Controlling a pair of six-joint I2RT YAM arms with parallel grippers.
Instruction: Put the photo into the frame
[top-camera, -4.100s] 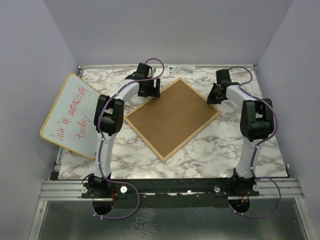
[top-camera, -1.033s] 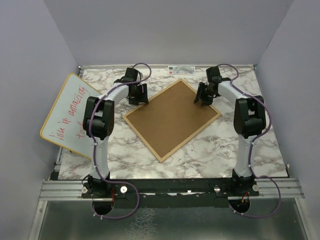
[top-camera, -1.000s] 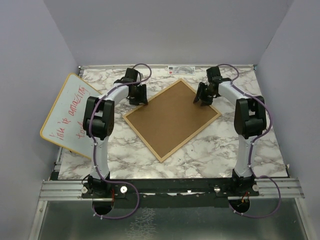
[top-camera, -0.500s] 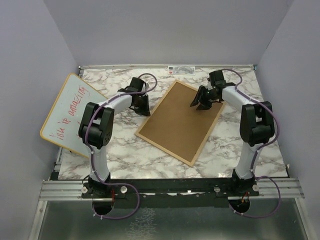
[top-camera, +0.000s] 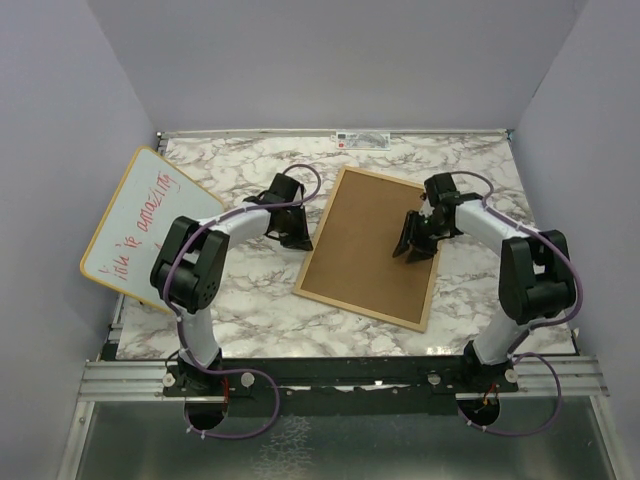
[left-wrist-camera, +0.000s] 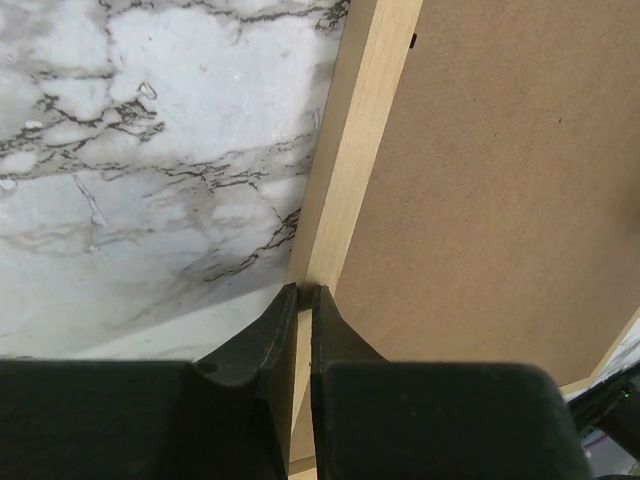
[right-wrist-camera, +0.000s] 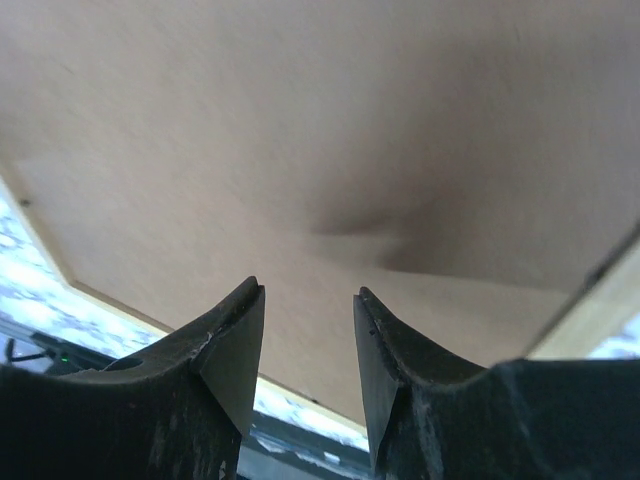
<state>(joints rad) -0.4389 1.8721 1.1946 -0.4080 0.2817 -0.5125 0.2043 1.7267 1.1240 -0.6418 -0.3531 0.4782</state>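
**Frame** (top-camera: 358, 309): thin light-wood rail, lying flat on the tabletop (top-camera: 250, 290) with its back up. Its face is turned down and out of sight.

**Backing board** (top-camera: 365, 245): brown fibre sheet seated inside the frame's rail and covering the whole opening.

**Photo:** not in view in any picture (whether it lies under the backing board cannot be told).

**Whiteboard** (top-camera: 145, 230): red handwriting, propped well apart from the frame, off its left side.

**Left claw** (left-wrist-camera: 304, 290): at the frame's left rail, at about its middle. The fingers are pressed almost together with only a slit between them, and the tips sit at the rail's outer edge. Nothing is seen pinched.

**Right claw** (right-wrist-camera: 308, 290): over the backing board, nearer the frame's right rail. The fingers are spread with nothing between them. Whether the tips touch the board cannot be told.

**Handling, as judged**
- The frame is probably light but wide and stiff, so it will pivot about a single contact.
- Any glazing on the frame's hidden face would be fragile, so keep it flat.
- The rail is slim. Nudge it at the outer edge or pinch it across its thickness mid-side.
- The board is thin, smooth and flush, with no lip to grip from above. Pry it at an edge.
- The photo, being paper, will be limp and crease easily. Take it by the border
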